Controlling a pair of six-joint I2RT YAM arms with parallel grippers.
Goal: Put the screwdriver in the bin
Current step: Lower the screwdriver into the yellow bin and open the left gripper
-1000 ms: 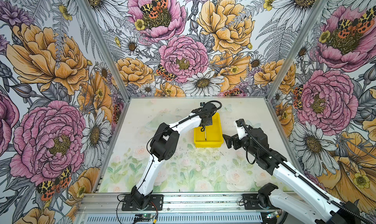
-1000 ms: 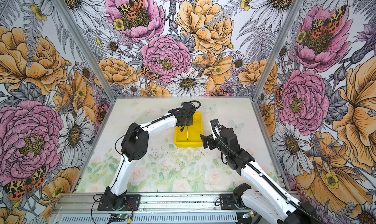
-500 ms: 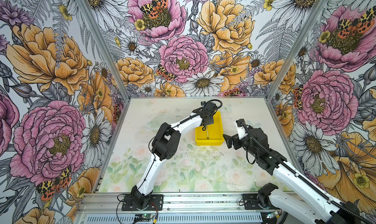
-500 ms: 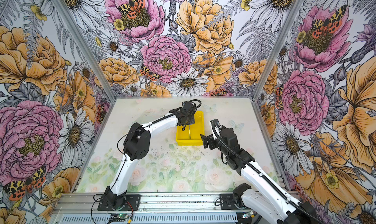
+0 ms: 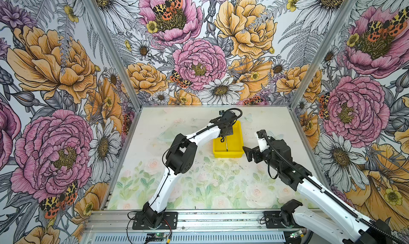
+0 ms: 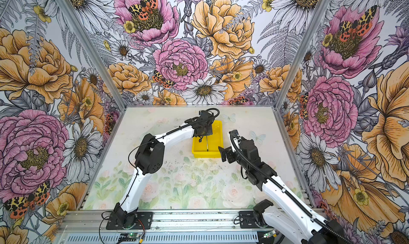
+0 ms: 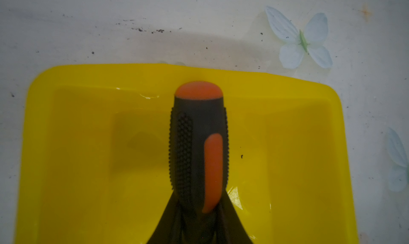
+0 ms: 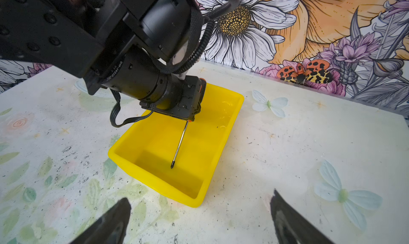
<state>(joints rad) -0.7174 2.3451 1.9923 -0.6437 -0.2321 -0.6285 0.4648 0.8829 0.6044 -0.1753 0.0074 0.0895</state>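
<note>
Over bin (image 5: 228, 154), left pincer (image 5: 224, 135) clenched on screwdriver (image 8: 179, 143), tip down; right pincer (image 5: 248, 153) released

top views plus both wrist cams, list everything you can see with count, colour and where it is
screwdriver: 1, orange-and-black handle, thin metal shaft, held tilted over the bin's inside, tip down
bin: 1, bright yellow, far middle of the table
table: 1, pale, faint floral print, enclosure floor
walls: 3, bold floral print, around the table
rail: 1, silver, front edge
arms: 2, white and black, based on the rail
left end effector: 1, black, shut on the screwdriver
right end effector: 1, black, open, beside the bin
</note>
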